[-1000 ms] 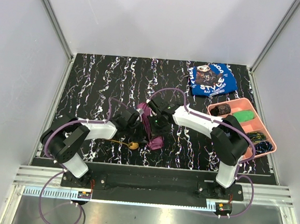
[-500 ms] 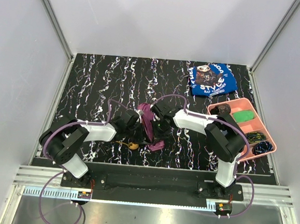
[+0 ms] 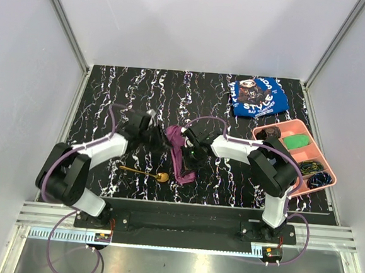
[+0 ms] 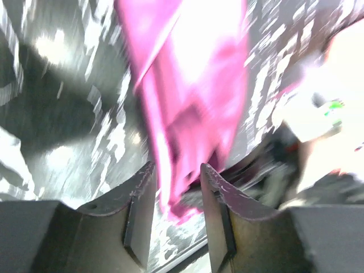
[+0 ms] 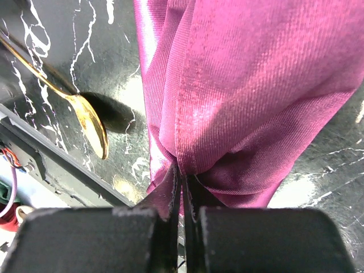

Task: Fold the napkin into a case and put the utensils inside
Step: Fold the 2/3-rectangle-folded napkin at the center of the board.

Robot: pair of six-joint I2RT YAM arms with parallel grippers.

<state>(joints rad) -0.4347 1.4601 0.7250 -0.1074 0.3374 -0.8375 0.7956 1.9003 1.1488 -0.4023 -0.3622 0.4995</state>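
Now | right hand point(image 5: 182, 185) — clamped tight on napkin point(image 5: 256, 85) | left hand point(image 4: 177, 170) — parted, just beside napkin

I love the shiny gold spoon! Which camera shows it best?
Top external: the whole spoon shows, handle and bowl. Right wrist shows the bowl close, handle cut off. Left wrist shows none of it.

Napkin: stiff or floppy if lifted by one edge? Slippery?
Probably floppy: the napkin gathers into soft folds where the right gripper has its jaws pinched shut on it. Likely slippery, given the satin sheen on its surface. Probably light and thin, since several layers fit in that nearly closed gap.
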